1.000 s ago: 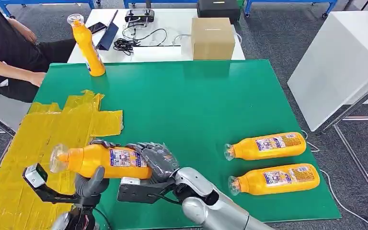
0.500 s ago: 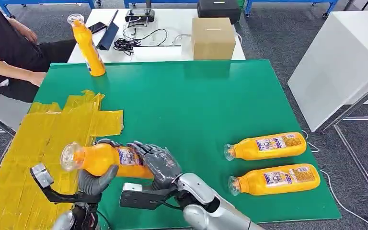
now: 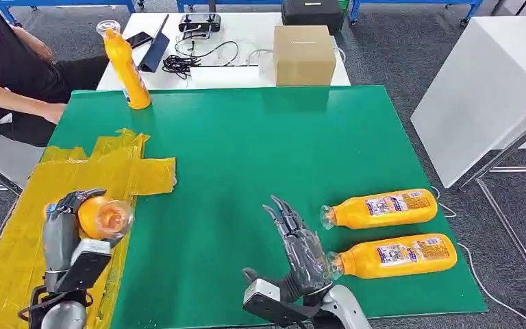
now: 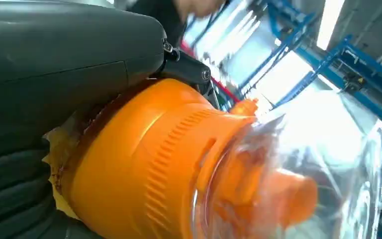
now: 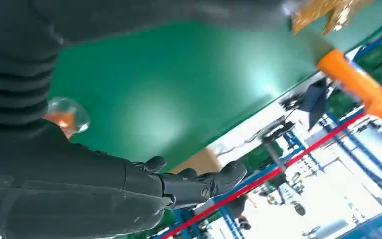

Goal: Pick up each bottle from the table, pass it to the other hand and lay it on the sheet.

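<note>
Person [image 3: 14, 75]: seated at the far left, one hand resting at the mat's far-left edge.
Sheet [image 3: 55, 178]: yellow and crinkled, spread over the left part of the green mat [image 3: 260, 151].
Left hand [image 3: 61, 229]: raised over the sheet, fingers wrapped round a held bottle [image 3: 103, 217]; the bottle's clear cap end is turned toward the head camera. In the left wrist view the orange shoulder and clear cap [image 4: 298, 164] are seen close against the grey hand.
Upright bottle [image 3: 123, 65]: stood at the mat's far-left corner, beyond the sheet.
White table [image 3: 233, 48]: set behind the mat, bearing a cardboard box [image 3: 304, 55] and black cables [image 3: 185, 63].
Right hand [image 3: 301, 247]: held above the mat's near edge, fingers spread and extended, nothing held; it is just beside the cap of the near bottle.
Far bottle [image 3: 380, 208]: laid on its side on the mat's right part, cap pointing left.
Near bottle [image 3: 390, 256]: laid parallel, just beside the far bottle, cap pointing left.
</note>
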### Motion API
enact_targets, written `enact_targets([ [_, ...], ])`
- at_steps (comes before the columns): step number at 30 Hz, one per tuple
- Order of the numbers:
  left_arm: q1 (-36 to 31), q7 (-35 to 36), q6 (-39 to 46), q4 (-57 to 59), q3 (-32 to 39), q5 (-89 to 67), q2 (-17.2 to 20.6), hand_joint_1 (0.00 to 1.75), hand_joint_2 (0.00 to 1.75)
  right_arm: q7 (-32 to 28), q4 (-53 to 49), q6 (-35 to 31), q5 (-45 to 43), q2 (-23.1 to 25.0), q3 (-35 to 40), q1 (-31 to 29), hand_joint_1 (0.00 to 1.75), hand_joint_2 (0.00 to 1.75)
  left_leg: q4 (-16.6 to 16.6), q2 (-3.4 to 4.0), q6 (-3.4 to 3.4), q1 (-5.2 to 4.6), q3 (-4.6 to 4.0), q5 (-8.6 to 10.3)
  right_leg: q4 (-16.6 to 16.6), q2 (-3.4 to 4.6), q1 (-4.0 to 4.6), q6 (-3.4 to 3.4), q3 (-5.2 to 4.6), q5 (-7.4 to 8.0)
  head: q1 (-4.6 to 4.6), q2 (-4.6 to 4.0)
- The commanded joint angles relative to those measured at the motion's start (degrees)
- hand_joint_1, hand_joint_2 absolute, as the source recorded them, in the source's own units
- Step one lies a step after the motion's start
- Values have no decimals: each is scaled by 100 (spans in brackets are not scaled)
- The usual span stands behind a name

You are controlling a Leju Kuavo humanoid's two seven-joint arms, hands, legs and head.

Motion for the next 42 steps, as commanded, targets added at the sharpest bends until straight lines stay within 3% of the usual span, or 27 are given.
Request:
enact_targets([
  [1,-120,911,40,1044,-635,-1746,546,175,175,269,-328,251,451,-233,-340,289,0,0,-11,-1,-9,4,20,1,-12,-5,4,-3,22,0,-2,0],
  [12,-67,1373,-417,2105,-812,-2055,607,175,175,632,-754,6,797,-602,-417,732,0,0,-9,-1,-6,1,17,-2,-11,-6,0,-1,18,-3,-2,0],
  [28,-101,1430,-554,2280,-844,-2080,629,175,175,698,-758,46,836,-629,-424,734,0,0,-8,8,-5,1,27,-2,-8,4,2,-2,22,0,-2,0],
  [29,-108,1436,-563,2320,-843,-2080,632,2,175,701,-766,41,836,-639,-435,744,0,0,-10,9,-8,4,32,-3,-13,4,4,-3,28,0,-2,0],
  [30,-160,1614,-648,2467,-823,-2202,593,0,0,769,-788,76,917,-686,-451,787,0,0,-9,10,-7,4,30,-2,-11,5,4,-2,27,1,-2,0],
  [33,-141,1571,-606,2498,-758,-2060,525,0,0,912,-945,54,1125,-871,-486,959,0,0,-10,7,-5,0,30,-2,-11,3,1,-1,27,0,-2,0],
  [34,-93,1536,-607,2390,-687,-1923,460,0,0,1076,-1068,-2,1340,-936,-514,1063,0,175,-9,8,-6,2,33,-4,-12,3,2,-1,31,-1,-2,0],
  [42,402,474,-1854,1831,499,864,-102,0,0,2117,-1845,-356,1900,-1816,-835,1948,0,175,0,5,-2,-2,31,-15,-9,2,-3,3,33,-9,-2,0],
])
